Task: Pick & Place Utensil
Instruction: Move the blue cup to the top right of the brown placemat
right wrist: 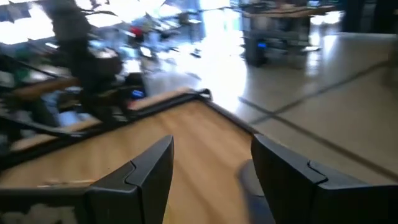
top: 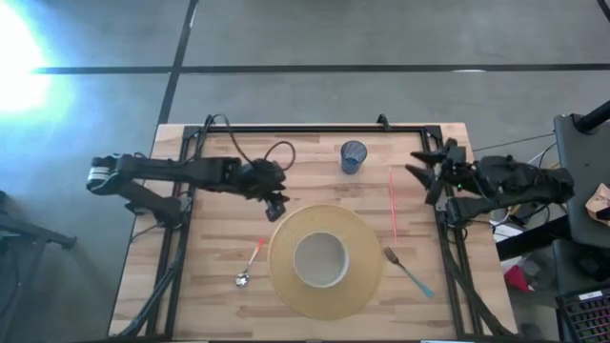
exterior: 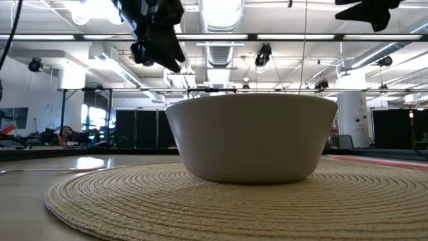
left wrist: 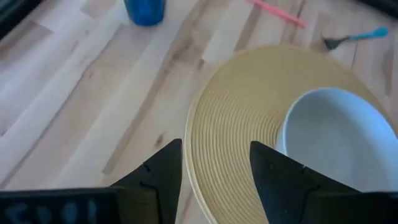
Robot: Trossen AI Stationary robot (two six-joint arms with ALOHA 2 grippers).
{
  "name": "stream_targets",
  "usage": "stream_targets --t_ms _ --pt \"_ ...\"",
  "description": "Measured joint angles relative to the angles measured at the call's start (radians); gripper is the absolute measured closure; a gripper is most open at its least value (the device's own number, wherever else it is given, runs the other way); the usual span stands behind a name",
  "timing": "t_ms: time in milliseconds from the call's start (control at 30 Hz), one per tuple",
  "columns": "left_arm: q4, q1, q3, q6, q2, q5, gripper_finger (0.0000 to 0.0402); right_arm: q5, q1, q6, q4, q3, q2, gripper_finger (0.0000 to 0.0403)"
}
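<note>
so the left gripper [top: 276, 208] is hanging above the table [top: 219, 257], just off the upper left edge of the woven placemat [top: 362, 286], jaws apart and nothing between them. in the left wrist view you can see bare wood and the mat rim through the gap, so it's clearly not holding anything yet. the spoon [top: 249, 266] with the orange handle lies on the wood to the left of the mat, a bit nearer the front edge than the gripper, so my guess is that arm is lining up to come down on it, since it's the closest utensil on its side.

white bowl [top: 319, 259] sits dead centre on the mat, which looks like the obvious drop spot. the fork [top: 408, 271] with the teal handle lies just off the mat's right edge, and a pink straw [top: 393, 203] lies beyond it toward the back. blue cup [top: 353, 156] stands near the back, well apart from everything.

right gripper [top: 426, 170] is on the move up at the right edge of the table, jaws apart too, empty.
</note>
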Motion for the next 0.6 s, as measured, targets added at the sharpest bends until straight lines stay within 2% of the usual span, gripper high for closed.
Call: stream_targets --t_ms 200,433,600 --pt "0.238 0.037 -0.157 0.096 -0.097 -0.001 0.0223 0.098 -0.056 0.005 -0.161 0.144 0.11 0.0192" --pt "0.445 0.068 -0.269 0.23 -0.142 -0.012 0.0223 0.095 -0.198 0.024 -0.271 0.258 0.204 0.0192" --pt "0.482 0.096 -0.309 0.297 -0.145 -0.012 0.0223 0.043 -0.351 -0.002 -0.332 0.316 0.272 0.0192"
